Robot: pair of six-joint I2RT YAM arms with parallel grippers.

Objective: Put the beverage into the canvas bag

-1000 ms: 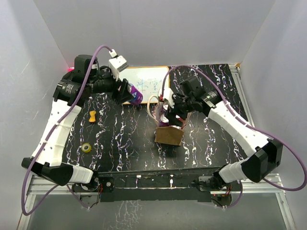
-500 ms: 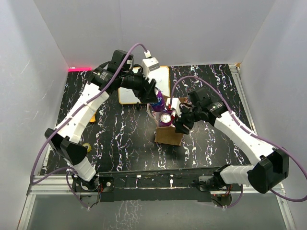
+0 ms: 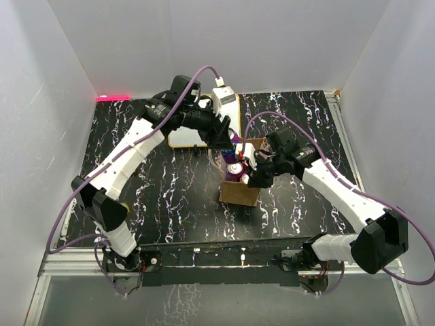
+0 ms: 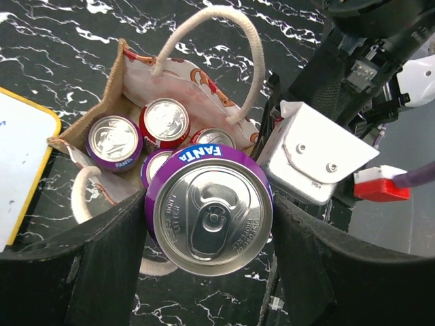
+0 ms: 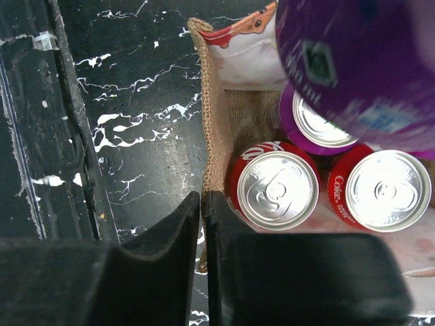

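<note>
The canvas bag (image 3: 239,192) stands upright on the black marbled counter (image 3: 170,200), near its middle and a little toward the right edge, with its mouth open upward. The left arm reaches across from the near left corner, and the left claw (image 3: 232,145) hangs over the far side of the bag. Its two dark fingers (image 4: 88,272) are spread to the width of a drink can and press on opposite sides of the purple Fanta can (image 4: 209,212), whose silver top faces the wrist camera. The can sits above the bag's mouth rather than down among the contents. Below it, inside the bag, other cans stand on end: a purple one (image 4: 114,141) against the burlap wall, a red one (image 4: 166,122) just beside it, and two more partly hidden under the held can. From the right wrist, two red Coke cans (image 5: 279,187) show side by side, with a purple can top (image 5: 319,128) behind them. The right claw (image 5: 204,204) is closed almost fully, its fingers pinching the woven edge of the bag at the side toward the front edge of the counter. One cream loop handle (image 4: 234,47) arches over the patterned side and the other (image 4: 77,204) droops outside the opposite wall. A whiteboard (image 4: 17,170) with a yellow border lies flat near the far edge, just beside the bag.
</note>
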